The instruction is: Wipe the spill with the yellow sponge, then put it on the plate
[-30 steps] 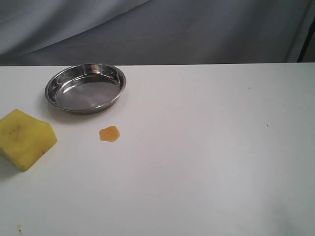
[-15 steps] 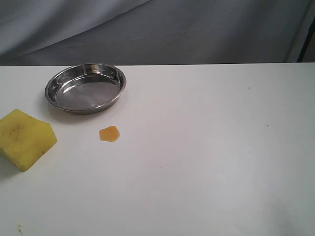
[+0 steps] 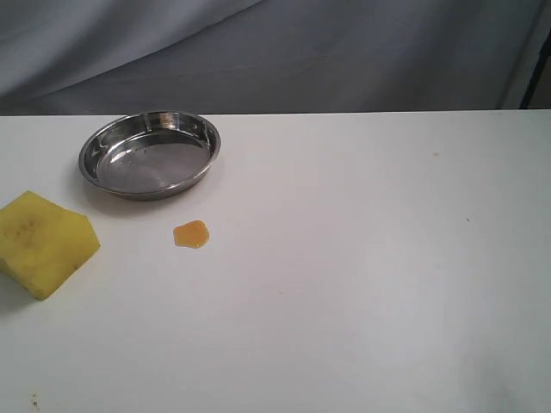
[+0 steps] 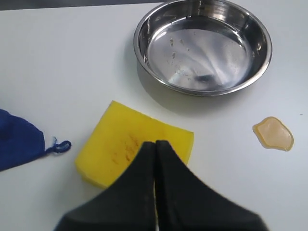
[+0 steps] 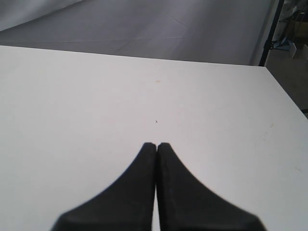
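Counting on the white table (image 3: 362, 258): one steel plate (image 3: 151, 163), one yellow sponge (image 3: 45, 243), one orange spill (image 3: 191, 233), one blue cloth (image 4: 19, 139), two claws. The spill lies near the plate's front rim, not touching it. The sponge rests flat on the table, front-left of the plate, apart from both plate and spill. The cloth sits on the far side of the sponge from the plate. The left claw (image 4: 155, 143) has its fingers pressed together, gripping nothing, tips over the sponge. The right claw (image 5: 156, 144) is likewise pinched tight and empty, over bare table well away from the plate.
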Motion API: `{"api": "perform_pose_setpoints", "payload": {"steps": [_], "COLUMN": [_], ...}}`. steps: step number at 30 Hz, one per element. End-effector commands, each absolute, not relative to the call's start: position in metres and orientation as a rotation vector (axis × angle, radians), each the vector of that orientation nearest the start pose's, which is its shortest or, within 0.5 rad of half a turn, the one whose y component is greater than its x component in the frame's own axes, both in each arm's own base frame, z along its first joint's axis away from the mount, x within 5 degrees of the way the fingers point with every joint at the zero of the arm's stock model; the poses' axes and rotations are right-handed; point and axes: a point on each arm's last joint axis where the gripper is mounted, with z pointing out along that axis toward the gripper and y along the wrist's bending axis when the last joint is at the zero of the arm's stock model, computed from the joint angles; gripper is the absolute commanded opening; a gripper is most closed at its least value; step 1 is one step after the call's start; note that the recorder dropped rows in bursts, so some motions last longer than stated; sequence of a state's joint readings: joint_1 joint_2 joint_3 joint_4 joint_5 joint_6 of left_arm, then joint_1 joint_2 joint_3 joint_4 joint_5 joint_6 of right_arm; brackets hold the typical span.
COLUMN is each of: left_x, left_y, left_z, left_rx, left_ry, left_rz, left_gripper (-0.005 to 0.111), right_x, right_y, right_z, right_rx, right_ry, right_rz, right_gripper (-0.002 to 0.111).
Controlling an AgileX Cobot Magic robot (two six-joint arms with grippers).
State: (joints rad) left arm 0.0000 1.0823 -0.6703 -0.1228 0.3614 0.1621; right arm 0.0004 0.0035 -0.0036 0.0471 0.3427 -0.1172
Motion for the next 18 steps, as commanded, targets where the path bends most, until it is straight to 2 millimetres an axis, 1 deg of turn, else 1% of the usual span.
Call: {"api": "perform_pose_setpoints", "payload": {"steps": [1,18], "left_x": [0.2194,0.2192], "left_y": [-0.0036,-0.0037], "left_z": [0.2758,0.2755], "left_rx": [0.069,0.067], "left_ry": [2.207,2.211], "left_rz": [-0.020,-0.022], "left_gripper": [0.000,0.001], "right_x": [0.0535,0.0535], "right_y": [0.0016,0.0016], "right_z": [0.1824,0.1824], "right_rx": [-0.078,-0.078], "right_ry": [1.823,1.823], "right_rz": [-0.033,-0.033], "right_gripper": [0.000,0.000]}}
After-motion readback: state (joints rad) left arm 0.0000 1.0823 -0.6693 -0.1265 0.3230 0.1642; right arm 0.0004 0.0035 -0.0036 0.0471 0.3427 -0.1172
